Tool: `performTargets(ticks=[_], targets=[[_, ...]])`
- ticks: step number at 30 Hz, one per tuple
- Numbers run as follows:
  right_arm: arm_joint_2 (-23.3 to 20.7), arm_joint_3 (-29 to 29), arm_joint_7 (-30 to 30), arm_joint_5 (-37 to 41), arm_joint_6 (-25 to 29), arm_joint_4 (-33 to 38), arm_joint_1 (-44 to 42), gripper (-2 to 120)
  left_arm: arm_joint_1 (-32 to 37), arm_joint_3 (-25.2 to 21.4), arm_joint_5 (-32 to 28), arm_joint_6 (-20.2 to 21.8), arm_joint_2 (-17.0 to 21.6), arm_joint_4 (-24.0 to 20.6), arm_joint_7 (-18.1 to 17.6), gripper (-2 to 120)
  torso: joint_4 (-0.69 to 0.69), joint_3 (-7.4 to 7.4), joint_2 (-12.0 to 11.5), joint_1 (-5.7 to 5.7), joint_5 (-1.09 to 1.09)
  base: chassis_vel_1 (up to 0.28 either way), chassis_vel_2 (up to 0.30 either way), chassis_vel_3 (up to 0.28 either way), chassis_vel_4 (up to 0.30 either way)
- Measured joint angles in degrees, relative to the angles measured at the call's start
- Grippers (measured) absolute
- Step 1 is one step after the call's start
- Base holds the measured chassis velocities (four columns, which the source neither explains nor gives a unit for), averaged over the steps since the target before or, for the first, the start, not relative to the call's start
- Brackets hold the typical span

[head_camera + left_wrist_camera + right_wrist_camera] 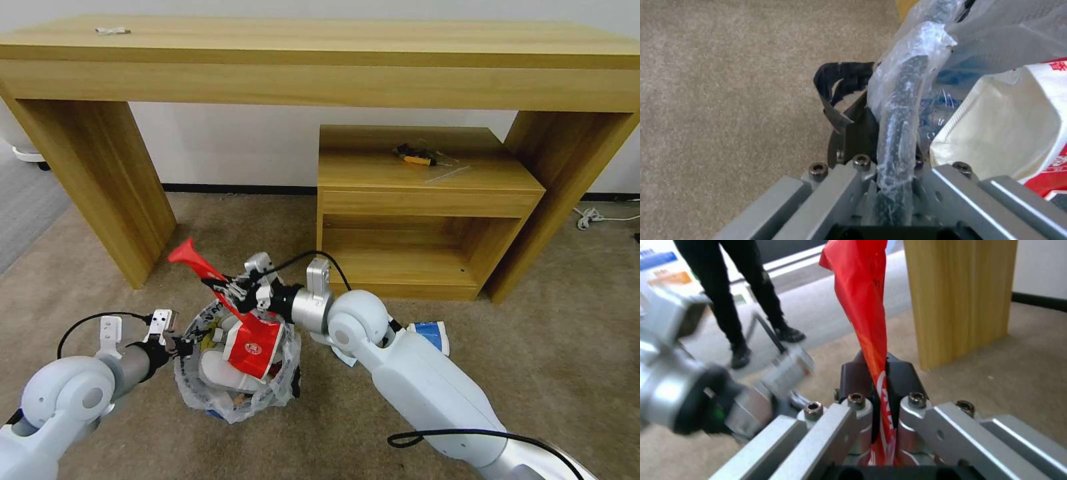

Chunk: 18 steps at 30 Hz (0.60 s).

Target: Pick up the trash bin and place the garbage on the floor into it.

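A beige short-pile carpet (567,373) runs under a long wooden desk (320,60) set against a white wall, with a low wooden shelf unit (420,200) tucked beneath its right half. At the left, the left gripper (175,343) has its fingers closed on the near-left rim of the trash bin (200,387); the left wrist view shows the bag-wrapped black rim (900,133) running straight down between them. The bin, a small round one lined with crinkled plastic, sits low in front of the robot and is already heaped with litter, a white slipper (223,370) among it. Above its far edge the right gripper (230,293) pinches a long red wrapper (257,343) near its middle, the fingers shut flat on the foil. The wrapper's long axis slants: its narrow end (183,253) points up and to the left, while the broad printed end hangs down into the bin's mouth. So the wrapper lies directly over the opening, and letting go looks like all that remains for this piece. Further right, a blue-and-white wrapper (430,333) lies on the carpet beside the right arm's elbow, nearer that arm than the left.
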Motion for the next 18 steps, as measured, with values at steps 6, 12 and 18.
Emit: performTargets(ticks=[6,12,18], targets=[[-0.2,-1.1,-0.2,-3.2,1.2,-1.9,-1.0,1,0.0,0.0,-0.5,0.0,0.0,-0.5,-0.1,0,0.0,0.0,0.0,0.0,0.0,0.0,0.0,0.0,0.0],[0.2,-2.4,-0.2,-5.9,1.9,-4.3,-1.2,1,0.5,-0.7,-1.2,0.0,0.2,-1.5,-0.7,0,0.0,0.0,0.0,0.0,0.0,0.0,0.0,0.0,0.0],[0.2,-3.1,0.4,-8.5,2.1,-6.1,-1.0,7,0.8,-1.1,-2.2,0.0,0.5,-2.5,-2.1,0,0.0,0.0,0.0,0.0,0.01,0.0,0.0,0.0,0.0]])
